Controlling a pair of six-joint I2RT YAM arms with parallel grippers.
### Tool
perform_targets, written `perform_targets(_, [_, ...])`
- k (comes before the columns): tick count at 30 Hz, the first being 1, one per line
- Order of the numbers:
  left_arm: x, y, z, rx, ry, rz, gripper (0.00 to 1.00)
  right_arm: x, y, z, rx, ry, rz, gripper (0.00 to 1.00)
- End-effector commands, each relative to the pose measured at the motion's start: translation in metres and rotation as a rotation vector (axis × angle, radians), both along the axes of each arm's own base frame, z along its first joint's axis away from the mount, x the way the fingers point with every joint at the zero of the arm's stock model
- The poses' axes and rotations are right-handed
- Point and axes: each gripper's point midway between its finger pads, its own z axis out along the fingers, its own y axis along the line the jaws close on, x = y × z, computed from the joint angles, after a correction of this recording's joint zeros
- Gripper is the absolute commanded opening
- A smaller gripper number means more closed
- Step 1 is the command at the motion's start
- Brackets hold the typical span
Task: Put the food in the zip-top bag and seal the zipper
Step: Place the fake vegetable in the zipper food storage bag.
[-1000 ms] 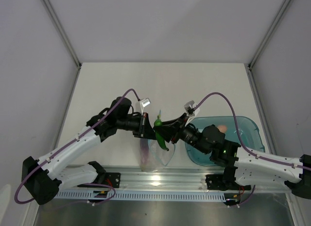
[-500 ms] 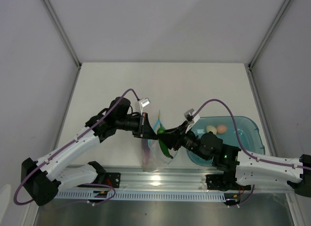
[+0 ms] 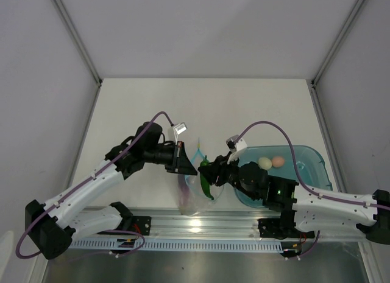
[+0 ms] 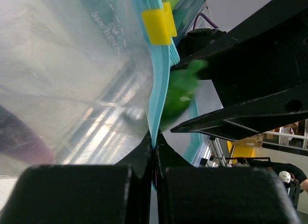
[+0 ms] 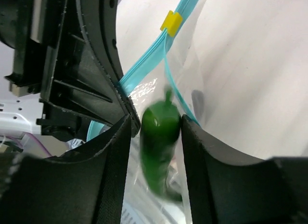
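Observation:
The zip-top bag hangs open-mouthed between the arms. My left gripper is shut on the zipper, the light blue strip with a yellow slider. My right gripper is over the bag's mouth with its fingers apart. The dark green pepper is blurred between them, touching one pad with a gap at the other, and it sits low in the bag's mouth. The dark purple eggplant lies inside the bag. The cream egg and pink egg lie in the tray. The cucumber does not show clearly.
The teal tray sits at the right, under my right arm. An aluminium rail runs along the table's near edge just below the bag. White walls with metal posts enclose the table on three sides.
My right gripper has moved down and toward the near edge with the pepper, from above the bag's mouth into it. The pepper now sits loose between the fingers. My left gripper has held the bag's edge.

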Motion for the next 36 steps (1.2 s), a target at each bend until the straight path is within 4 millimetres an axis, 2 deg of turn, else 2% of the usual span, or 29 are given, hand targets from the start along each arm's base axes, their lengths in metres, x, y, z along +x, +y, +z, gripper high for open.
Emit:
perform_targets(1, [0.0,-0.002,0.022,-0.046,-0.054,-0.004,0.01,0.005,0.0,0.011,-0.019,0.001,-0.037,0.49])
perform_targets(3, [0.0,-0.002,0.021,-0.043,-0.052,-0.004,0.01,0.006,0.002,0.012,-0.036,0.003,-0.04,0.56])
perform_targets(4, [0.0,-0.002,0.021,-0.044,-0.051,-0.004,0.01,0.007,0.002,0.013,-0.039,0.003,-0.043,0.65])
perform_targets(6, [0.0,-0.002,0.022,-0.046,-0.054,-0.004,0.01,0.007,0.003,0.015,-0.051,0.002,-0.043,0.69])
perform_targets(9, [0.0,-0.002,0.021,-0.044,-0.052,-0.006,0.0,0.008,0.003,0.016,-0.066,-0.002,-0.045,0.72])
perform_targets(14, [0.0,-0.001,0.019,-0.038,-0.053,-0.004,0.01,0.006,-0.002,0.029,-0.056,-0.013,-0.051,0.72])
perform_targets(20, [0.001,-0.002,0.017,-0.035,-0.054,-0.006,0.01,0.009,-0.027,0.054,-0.031,-0.036,-0.101,0.72])
perform_targets(24, [0.002,-0.003,0.018,-0.033,-0.056,-0.006,0.01,0.013,-0.055,0.069,-0.005,-0.032,-0.185,0.72])
perform_targets(30, [0.004,-0.005,0.015,-0.028,-0.05,-0.008,0.0,0.031,-0.125,0.074,0.03,0.02,-0.47,0.68])
perform_targets(33, [0.005,-0.006,0.015,-0.029,-0.049,-0.009,0.01,0.041,-0.17,0.055,-0.037,0.063,-0.652,0.66])
perform_targets(36, [0.006,-0.006,0.016,-0.03,-0.048,-0.008,0.01,0.047,-0.2,0.04,-0.065,0.132,-0.788,0.65])
